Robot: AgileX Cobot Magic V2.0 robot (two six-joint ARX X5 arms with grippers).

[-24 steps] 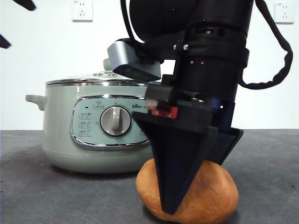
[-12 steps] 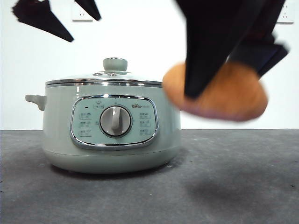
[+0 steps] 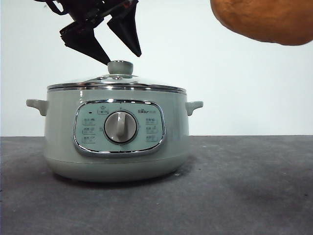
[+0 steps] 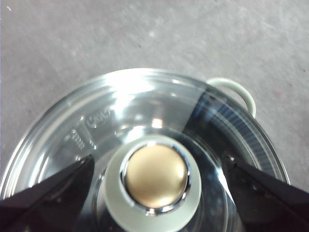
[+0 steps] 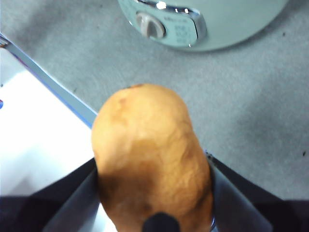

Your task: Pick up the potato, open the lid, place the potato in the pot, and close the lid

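Bright even light; glare on lid [image 4: 145, 111]; potato [image 5: 149, 154] soft-focus

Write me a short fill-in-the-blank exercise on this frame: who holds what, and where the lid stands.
1. The right gripper is shut on the ____.
2. The lid rests closed on the ____.
3. The left gripper, jaws open, hangs just above the lid's ____.
4. In the front view the potato is up in the air, above and to one side of the pot, not on the ____.

Missing words: potato; pot; knob; table
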